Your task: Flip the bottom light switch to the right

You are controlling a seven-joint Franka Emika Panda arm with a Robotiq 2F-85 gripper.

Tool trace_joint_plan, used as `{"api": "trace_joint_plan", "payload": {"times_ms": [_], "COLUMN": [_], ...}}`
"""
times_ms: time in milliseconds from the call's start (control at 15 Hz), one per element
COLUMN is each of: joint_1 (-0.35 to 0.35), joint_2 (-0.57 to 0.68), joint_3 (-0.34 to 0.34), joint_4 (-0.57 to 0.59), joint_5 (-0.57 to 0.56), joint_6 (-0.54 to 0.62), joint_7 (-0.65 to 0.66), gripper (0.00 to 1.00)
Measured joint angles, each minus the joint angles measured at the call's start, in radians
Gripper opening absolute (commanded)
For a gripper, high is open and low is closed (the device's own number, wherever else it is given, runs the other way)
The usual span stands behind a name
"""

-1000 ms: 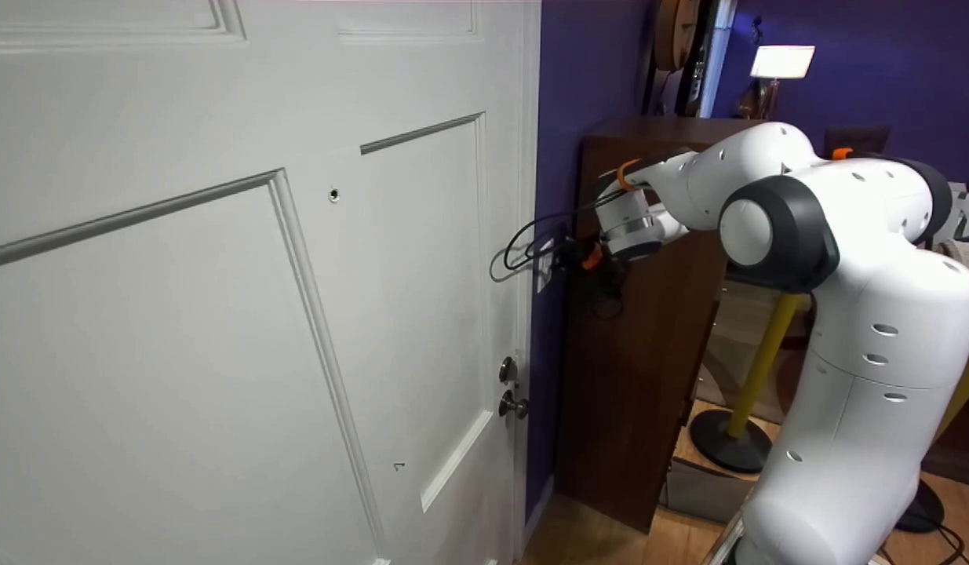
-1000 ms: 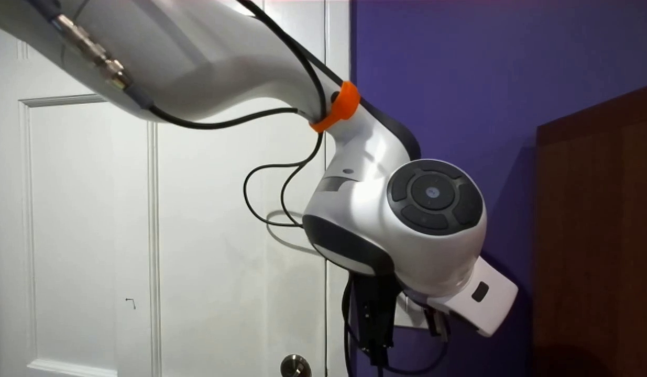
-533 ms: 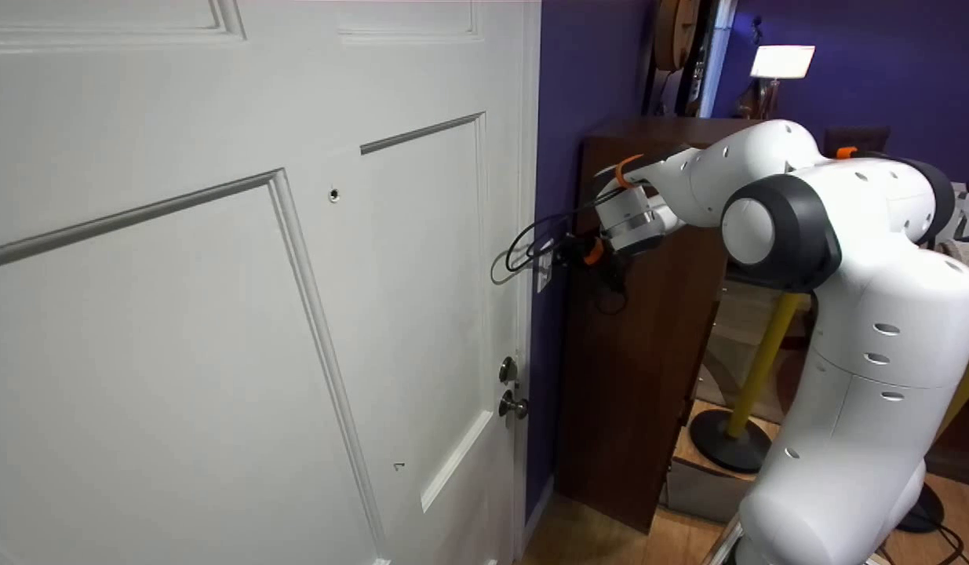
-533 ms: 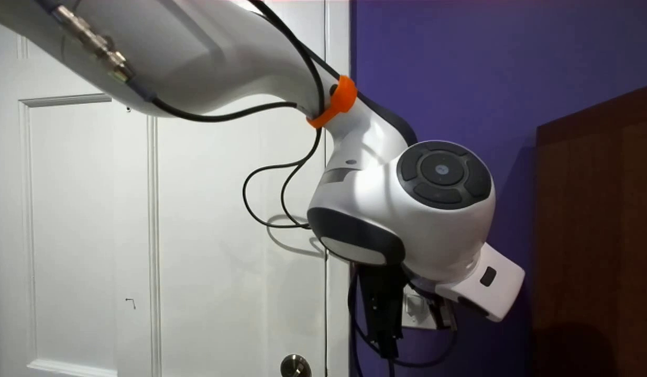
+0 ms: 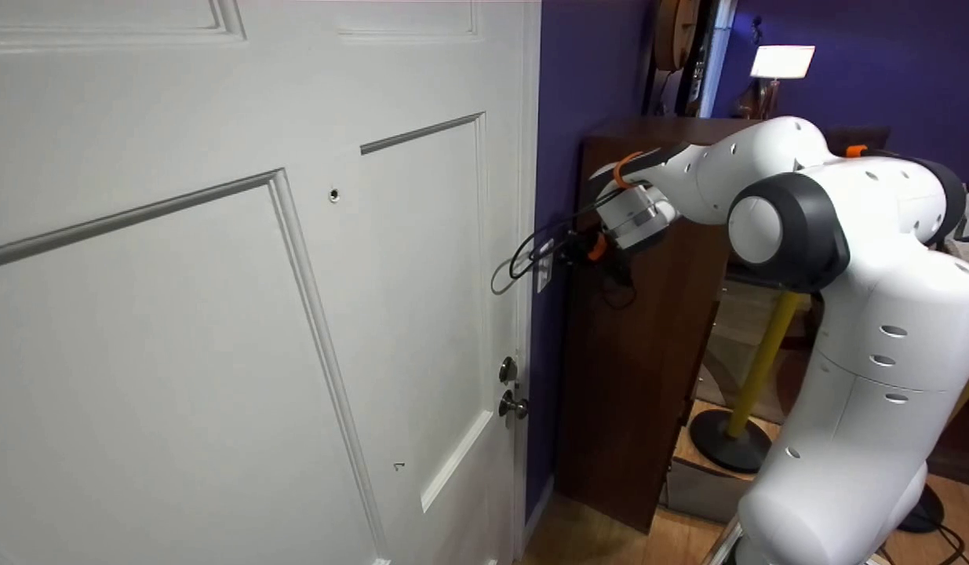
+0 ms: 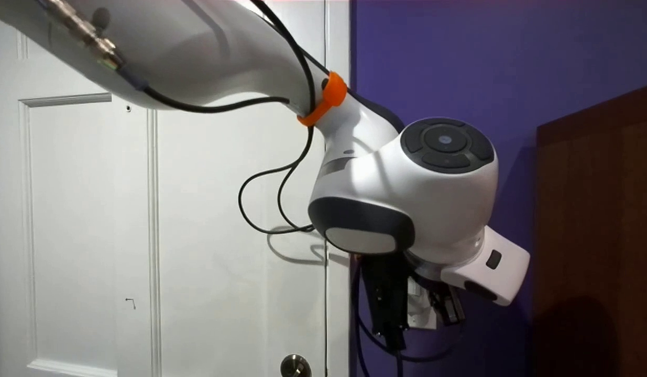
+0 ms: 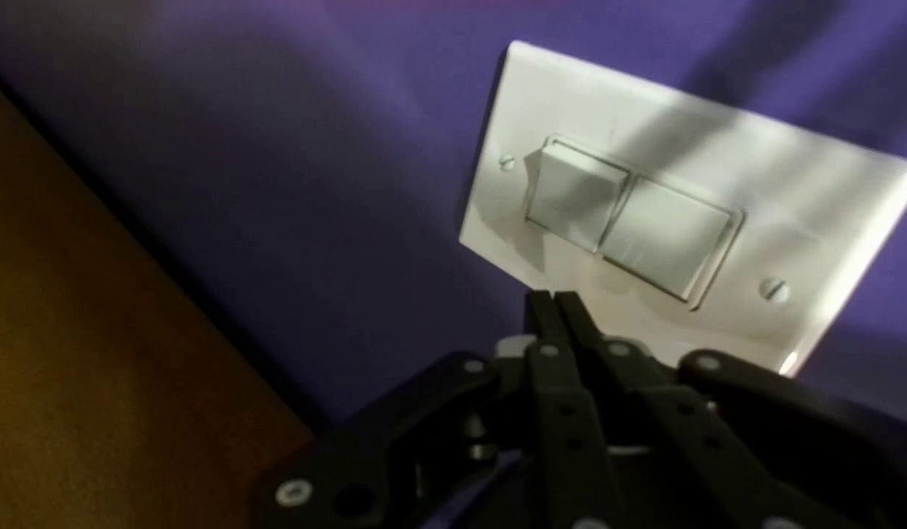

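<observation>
The white switch plate (image 7: 828,220) shows whole in the wrist view with two rocker toggles. The left rocker (image 7: 576,197) appears to be the bottom light switch, since that view is turned. The right rocker (image 7: 666,235) sits beside it. My gripper (image 7: 554,295) is shut and empty. Its fingertips overlap the plate's lower edge in that view, below the left rocker; contact cannot be told. In an exterior view the plate (image 5: 544,278) is a thin sliver beside my gripper (image 5: 566,253). In an exterior view the plate (image 6: 428,319) is partly hidden behind the wrist.
The white door (image 5: 406,314) with its knob (image 5: 514,405) adjoins the purple wall (image 6: 449,63). A brown wooden cabinet (image 6: 595,235) stands on the other side of the plate. Black cables (image 6: 242,199) loop from the wrist near the door frame.
In an exterior view the wrist has tilted and risen, shifting slightly right, and more of the switch plate shows. The upper arm has shifted a little. The gripper stays near the plate.
</observation>
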Motion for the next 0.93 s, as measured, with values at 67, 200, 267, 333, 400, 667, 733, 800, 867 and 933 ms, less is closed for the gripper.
{"api": "trace_joint_plan", "payload": {"times_ms": [67,200,267,333,400,667,733,800,867,933], "joint_1": [-0.002,-0.005,-0.006,-0.006,-0.007,-0.012,-0.014,-0.018,-0.021,-0.024], "joint_2": [-0.007,-0.022,-0.031,-0.041,-0.049,-0.084,-0.093,-0.103,-0.114,-0.127], "joint_3": [0.0,0.0,0.0,0.0,0.0,0.0,0.0,0.0,0.0,0.0], "joint_4": [-0.001,-0.003,-0.006,-0.01,-0.013,-0.033,-0.04,-0.047,-0.054,-0.063], "joint_5": [-0.02,-0.058,-0.077,-0.099,-0.122,-0.252,-0.287,-0.32,-0.349,-0.374], "joint_6": [0.0,0.0,0.0,0.0,0.0,-0.002,-0.005,-0.007,-0.008,-0.008], "joint_7": [0.01,0.03,0.041,0.053,0.066,0.136,0.152,0.169,0.182,0.189], "gripper": [0.37,0.51,0.57,0.65,0.71,0.98,1.0,1.0,1.0,1.0]}}
